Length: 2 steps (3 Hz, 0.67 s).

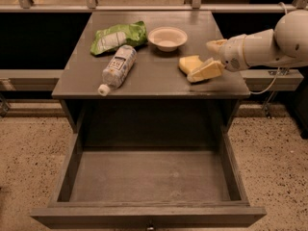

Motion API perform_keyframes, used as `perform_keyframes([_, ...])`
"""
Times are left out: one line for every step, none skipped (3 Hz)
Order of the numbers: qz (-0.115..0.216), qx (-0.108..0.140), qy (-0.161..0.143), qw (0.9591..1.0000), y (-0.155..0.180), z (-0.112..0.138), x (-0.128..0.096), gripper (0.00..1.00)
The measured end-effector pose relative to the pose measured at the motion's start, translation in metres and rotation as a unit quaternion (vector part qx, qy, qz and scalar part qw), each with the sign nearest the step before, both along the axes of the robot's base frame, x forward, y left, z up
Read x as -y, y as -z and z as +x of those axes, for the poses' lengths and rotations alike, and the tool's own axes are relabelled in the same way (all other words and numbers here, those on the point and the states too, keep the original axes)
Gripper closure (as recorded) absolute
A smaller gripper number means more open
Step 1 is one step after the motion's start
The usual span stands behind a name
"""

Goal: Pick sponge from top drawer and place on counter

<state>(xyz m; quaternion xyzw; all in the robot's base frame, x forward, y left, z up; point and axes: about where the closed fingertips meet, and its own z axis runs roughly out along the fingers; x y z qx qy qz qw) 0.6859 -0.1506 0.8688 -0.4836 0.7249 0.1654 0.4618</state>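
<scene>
Nearest, at 6 o'clock: top drawer [149, 177] pulled open, flat bottom bare, no sponge inside. Beyond it, the grey worktop [159, 78]. On its 8 o'clock side, a plastic bottle [117, 67] lying on its side. Toward 4 o'clock, the yellow sponge [189, 63] resting on the worktop, near the front right corner. Tool [200, 60] reaching in from 3 o'clock, released, pale fingers [208, 71] spread: the nearer one touching the sponge, the farther one apart from it. Farther back, a shallow bowl [167, 37] at 12 o'clock and a green bag [118, 36] at 10 o'clock. Judged stage: sponge set down, only the retreat left. Best lifted straight up first, then drawn back toward 3 o'clock, so as not to drag the soft sponge off the edge. No swing toward the bowl just beyond.
</scene>
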Motion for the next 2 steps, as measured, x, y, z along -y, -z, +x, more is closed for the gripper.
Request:
perform_keyframes([-0.029,-0.002,-0.005,0.9996,-0.024,-0.009,0.01,0.0])
perform_keyframes([-0.11,0.002,0.046,0.9928,-0.07,-0.03,0.044,0.0])
